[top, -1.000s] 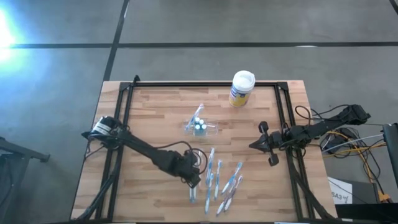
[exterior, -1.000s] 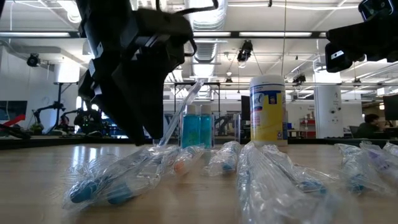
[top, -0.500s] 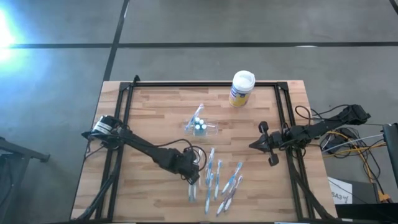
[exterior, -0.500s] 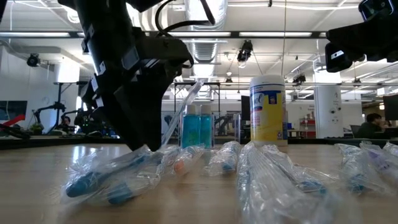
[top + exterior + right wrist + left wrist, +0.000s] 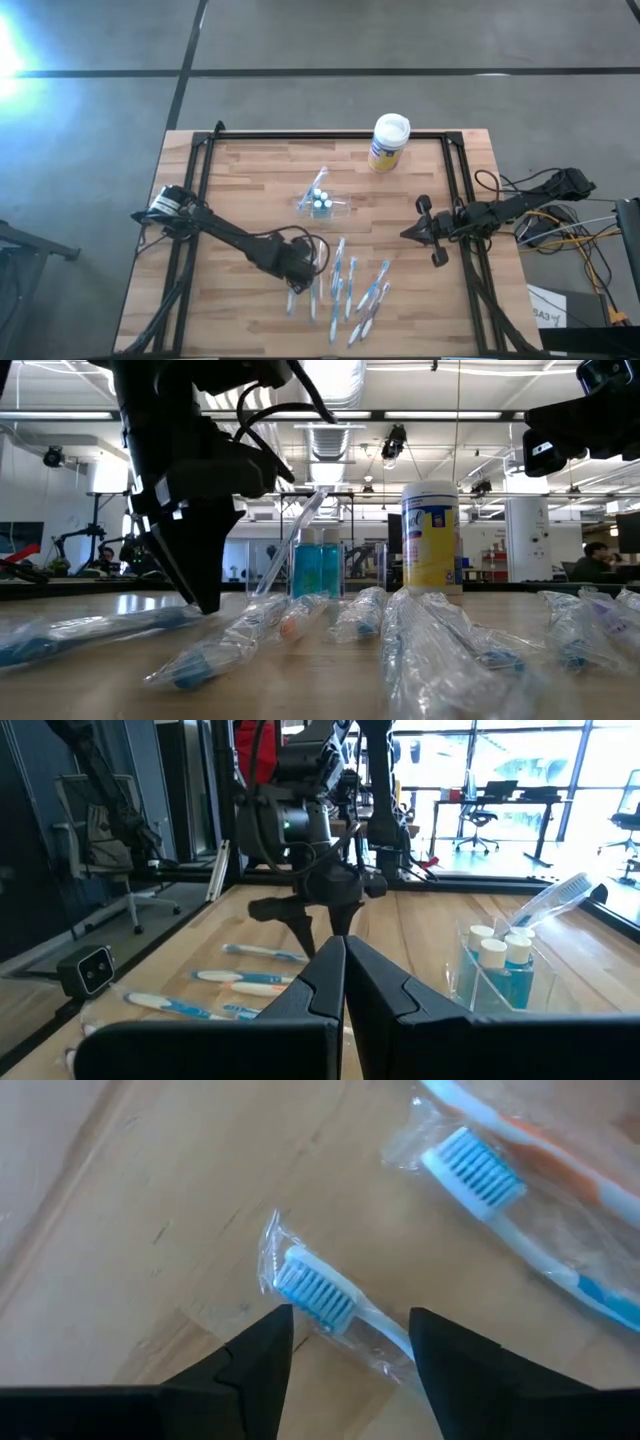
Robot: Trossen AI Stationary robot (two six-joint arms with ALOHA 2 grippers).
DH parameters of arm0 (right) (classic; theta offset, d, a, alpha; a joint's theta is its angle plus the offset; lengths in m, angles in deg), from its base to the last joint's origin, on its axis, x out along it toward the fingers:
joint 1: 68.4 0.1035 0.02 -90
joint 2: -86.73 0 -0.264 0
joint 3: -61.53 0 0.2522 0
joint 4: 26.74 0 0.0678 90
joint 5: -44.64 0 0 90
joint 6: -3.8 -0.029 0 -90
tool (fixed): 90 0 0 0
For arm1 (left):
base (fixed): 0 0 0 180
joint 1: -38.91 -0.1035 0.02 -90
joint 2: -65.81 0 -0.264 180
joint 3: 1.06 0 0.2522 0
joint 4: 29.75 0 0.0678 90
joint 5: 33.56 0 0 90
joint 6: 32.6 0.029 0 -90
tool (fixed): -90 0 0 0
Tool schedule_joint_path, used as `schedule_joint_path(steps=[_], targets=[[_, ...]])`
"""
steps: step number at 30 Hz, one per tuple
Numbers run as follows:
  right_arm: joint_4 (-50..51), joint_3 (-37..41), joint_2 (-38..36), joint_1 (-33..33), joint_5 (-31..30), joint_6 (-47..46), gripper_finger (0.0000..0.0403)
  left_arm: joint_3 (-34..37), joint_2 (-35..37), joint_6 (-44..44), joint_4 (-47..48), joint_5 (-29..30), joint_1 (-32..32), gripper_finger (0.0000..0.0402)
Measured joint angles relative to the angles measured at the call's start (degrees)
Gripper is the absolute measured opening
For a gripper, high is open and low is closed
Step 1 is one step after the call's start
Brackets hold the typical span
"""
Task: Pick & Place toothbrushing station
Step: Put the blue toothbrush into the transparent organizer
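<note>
We find the left tool [image 5: 293,283] low over the front-centre of the worktop [image 5: 250,190], its fingers spread and straddling a wrapped toothbrush [image 5: 318,1292] whose head lies just beyond the fingertips; nothing is grasped yet. The right tool [image 5: 408,233] waits above the worktop's right side, clenched on nothing. The toothbrushing station [image 5: 322,203], a clear holder with small blue bottles and one brush standing in it, sits behind the left tool, towards the yellow canister [image 5: 388,142], and apart from the loose brushes [image 5: 352,290]. We judge the main risk to be the slippery wrap: if the fingers close on film rather than handle, the brush can slide out or rotate on lifting. A grip close to the head would leave the handle drooping, and it could strike the light holder on insertion and tip it.
</note>
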Motion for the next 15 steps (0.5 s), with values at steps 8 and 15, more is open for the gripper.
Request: schedule_joint_path(steps=[8, 15], targets=[[0.0, 0.0, 0.0, 0.0, 0.0, 0.0, 0.0008, -5.5, 0.3, 1.3, 0.0, -0.4, 0.1, 0.0206], [0.2, 0.0, 0.0, 0.0, 0.0, -0.2, 0.0008, -7.8, 0.3, -5.1, 1.3, -4.5, 1.1, 0.0206]])
